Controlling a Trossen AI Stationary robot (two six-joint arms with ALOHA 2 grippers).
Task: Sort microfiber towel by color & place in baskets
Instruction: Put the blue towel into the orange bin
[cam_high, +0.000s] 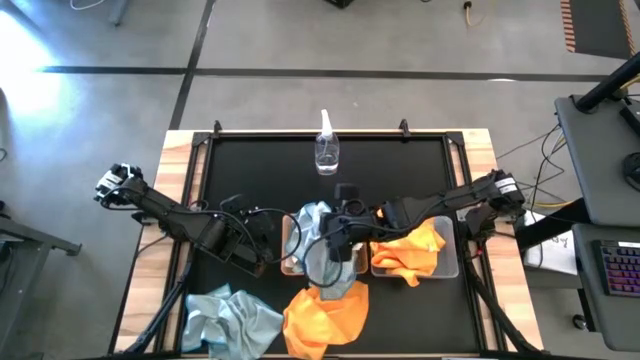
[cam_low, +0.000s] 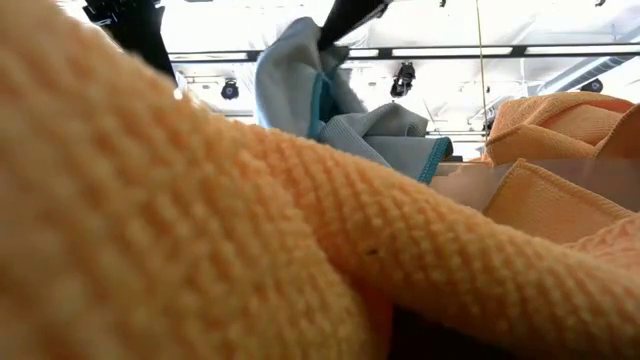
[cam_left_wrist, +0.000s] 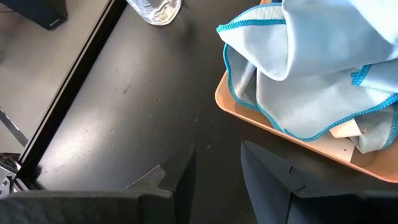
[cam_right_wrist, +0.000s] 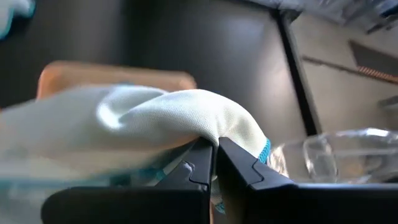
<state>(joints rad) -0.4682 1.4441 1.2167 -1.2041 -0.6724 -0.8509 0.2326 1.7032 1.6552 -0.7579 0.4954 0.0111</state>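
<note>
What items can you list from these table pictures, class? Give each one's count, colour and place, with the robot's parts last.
Pale blue-grey microfiber towels: two; one over the tan basket, pinched by the right gripper; one crumpled at the table's near left.
Bright orange microfiber towels: two; one in the grey basket, one on the table near the front edge.
Tan-brown shallow basket: one, centre.
Translucent grey basket: one, right of the tan one.
Clear spray bottle: one, far centre.
Left gripper: open, beside the tan basket.
Right gripper: shut on the blue-grey towel.
</note>
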